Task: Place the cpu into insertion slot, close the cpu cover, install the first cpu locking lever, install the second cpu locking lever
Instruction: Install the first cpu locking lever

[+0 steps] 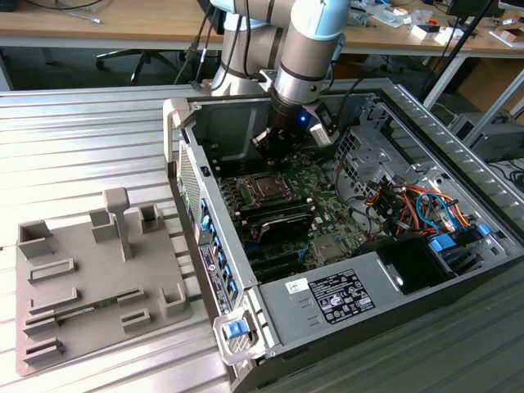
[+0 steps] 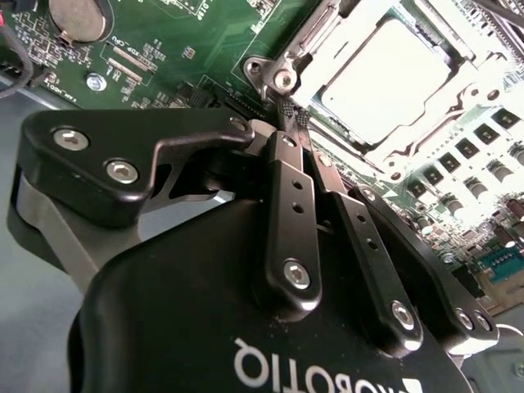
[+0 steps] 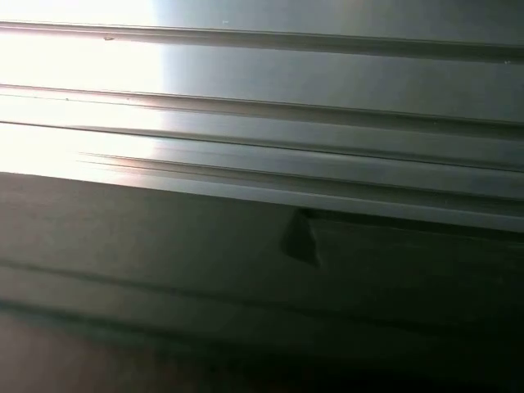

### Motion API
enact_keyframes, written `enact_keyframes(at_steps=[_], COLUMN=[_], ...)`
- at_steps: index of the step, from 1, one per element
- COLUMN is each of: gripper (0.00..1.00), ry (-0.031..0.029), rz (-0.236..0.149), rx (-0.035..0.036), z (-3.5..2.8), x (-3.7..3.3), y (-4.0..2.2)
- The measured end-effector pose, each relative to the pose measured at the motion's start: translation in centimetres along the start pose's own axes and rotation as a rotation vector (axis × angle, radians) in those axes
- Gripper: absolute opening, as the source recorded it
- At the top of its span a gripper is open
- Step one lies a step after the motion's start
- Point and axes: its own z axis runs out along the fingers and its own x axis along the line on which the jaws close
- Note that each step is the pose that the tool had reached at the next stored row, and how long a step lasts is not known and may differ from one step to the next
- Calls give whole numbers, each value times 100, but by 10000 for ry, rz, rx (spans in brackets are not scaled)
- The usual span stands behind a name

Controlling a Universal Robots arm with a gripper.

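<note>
Ribbed grey metal surface (image 3: 262,131), brightly lit at one corner; darker band alongside

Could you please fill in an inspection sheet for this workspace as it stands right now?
Surface: ribbed metal table; open computer case lies on it.
Job's things: cpu sits in the insertion slot on the green motherboard; cpu cover is down around it. Lever state cannot be told.
Clutter: grey fixture plate with upright blocks, beside the case on the exterior view's left.
Grippers: hand shut on nothing, tips together at a corner of the cover.
Cables: orange and blue bundle inside the case, away from the slot.
Surroundings: wooden desk behind.
</note>
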Motion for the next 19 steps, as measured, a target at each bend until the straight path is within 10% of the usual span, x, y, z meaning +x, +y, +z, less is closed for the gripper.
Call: enact_keyframes(at_steps=[8,19], gripper=[11,11], ry=[-42,-40], rz=[0,0], rx=[-166,-158], z=[-15,-326], x=[5,8], y=[27,13])
